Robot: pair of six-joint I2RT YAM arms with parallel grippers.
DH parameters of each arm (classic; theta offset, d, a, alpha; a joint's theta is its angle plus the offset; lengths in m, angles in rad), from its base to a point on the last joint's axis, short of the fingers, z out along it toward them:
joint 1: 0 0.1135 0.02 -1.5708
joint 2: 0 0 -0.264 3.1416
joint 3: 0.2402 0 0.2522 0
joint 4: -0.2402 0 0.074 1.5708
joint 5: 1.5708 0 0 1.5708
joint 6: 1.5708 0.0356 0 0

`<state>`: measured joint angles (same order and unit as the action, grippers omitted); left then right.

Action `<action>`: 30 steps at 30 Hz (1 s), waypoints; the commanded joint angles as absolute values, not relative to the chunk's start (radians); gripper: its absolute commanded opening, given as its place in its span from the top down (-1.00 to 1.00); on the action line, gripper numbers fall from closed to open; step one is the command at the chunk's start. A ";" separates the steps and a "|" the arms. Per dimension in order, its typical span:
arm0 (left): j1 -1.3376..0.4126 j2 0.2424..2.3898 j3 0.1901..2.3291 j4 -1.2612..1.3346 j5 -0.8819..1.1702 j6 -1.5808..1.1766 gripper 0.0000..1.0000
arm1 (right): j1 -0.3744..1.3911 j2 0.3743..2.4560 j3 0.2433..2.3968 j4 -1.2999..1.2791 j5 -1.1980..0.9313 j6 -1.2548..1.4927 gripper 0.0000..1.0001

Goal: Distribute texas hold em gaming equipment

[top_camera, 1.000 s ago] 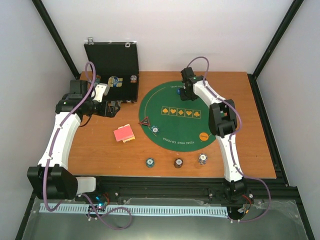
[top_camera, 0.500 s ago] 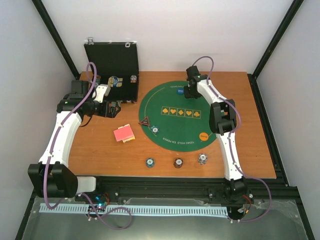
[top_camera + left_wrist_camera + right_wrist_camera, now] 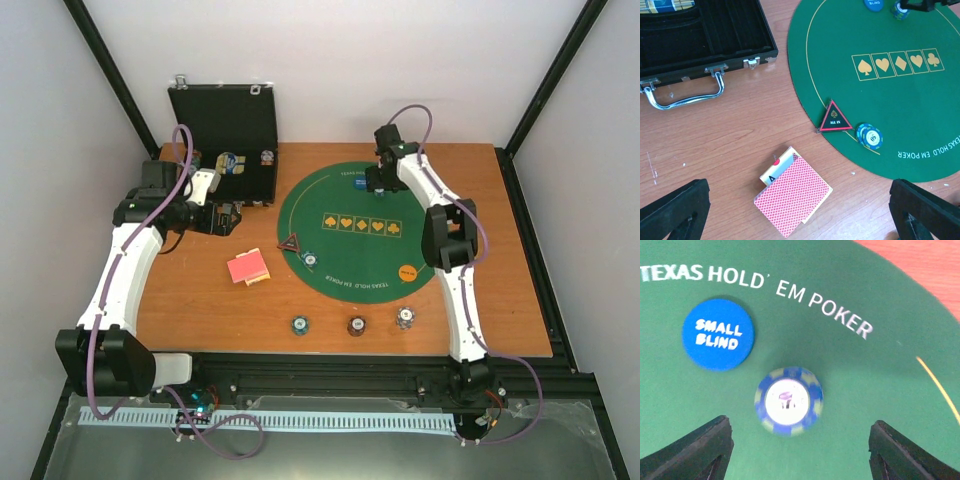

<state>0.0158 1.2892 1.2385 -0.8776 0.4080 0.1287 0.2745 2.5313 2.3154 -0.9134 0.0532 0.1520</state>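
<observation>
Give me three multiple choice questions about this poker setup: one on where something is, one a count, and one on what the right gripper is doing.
1. Where on the green mat does the black triangle lie? A its centre; B nowhere, it lies well off it; C its edge, beside a blue chip.
2. How many front chips sit on bare wood before the mat? A three; B two; C five.
3. The right gripper is: A shut on a chip; B open above a striped chip; C shut on nothing.

Answers: C, the triangle sits at the rim next to that chip. A, three show in a row in the top view. B, its fingers stand wide of the chip lying on the felt.
</observation>
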 commanded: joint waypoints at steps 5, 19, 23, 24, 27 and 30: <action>0.023 1.254 1.253 -0.897 0.390 0.131 -1.00 | 0.494 2.024 1.861 -0.833 0.183 0.161 -0.50; 0.022 1.246 1.233 -0.892 0.389 0.116 -1.00 | 1.200 1.637 1.294 -0.763 0.239 0.492 -0.60; 0.022 1.247 1.236 -0.891 0.386 0.105 -0.99 | 1.246 1.675 1.270 -0.740 0.206 0.519 -0.63; 0.022 1.248 1.238 -0.891 0.387 0.104 -0.99 | 1.248 1.684 1.260 -0.731 0.196 0.522 -0.63; 0.022 1.249 1.239 -0.891 0.381 0.106 -1.00 | 1.251 1.709 1.245 -0.706 0.163 0.518 -0.63; 0.023 1.249 1.242 -0.894 0.376 0.109 -0.99 | 1.252 1.745 1.253 -0.696 0.131 0.504 -0.62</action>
